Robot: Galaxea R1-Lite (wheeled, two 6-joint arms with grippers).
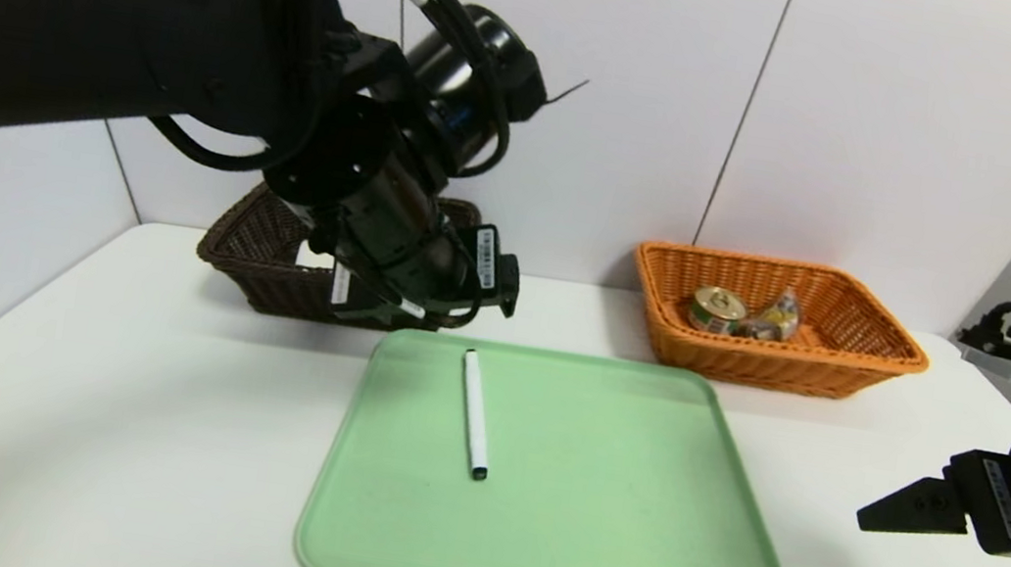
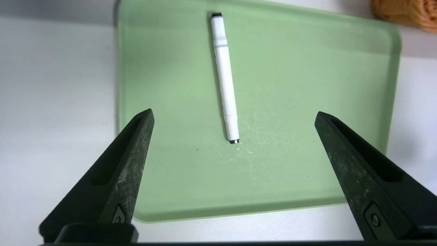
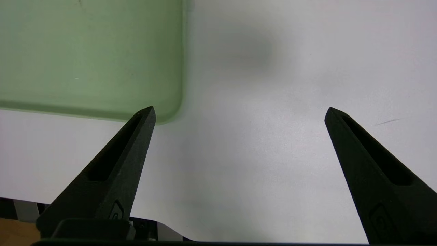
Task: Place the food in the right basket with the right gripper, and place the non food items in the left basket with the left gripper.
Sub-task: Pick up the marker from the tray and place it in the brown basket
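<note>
Orange basket (image 1: 781, 362) (tin (image 1: 716, 310) inside)

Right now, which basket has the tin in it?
The orange wicker basket, on the robot's right; the other is dark brown and holds something white.

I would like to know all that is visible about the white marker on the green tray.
The white marker is a slim, straight stick, apparently plastic, with black at both ends and a thin grey ring around the body nearer one end. It lies flat on the green tray, in the left half, with its length running roughly from the far edge toward the robot, slightly slanted. Only the tray touches it; the left gripper is above, open, without contact. No writing can be made out on it.
</note>
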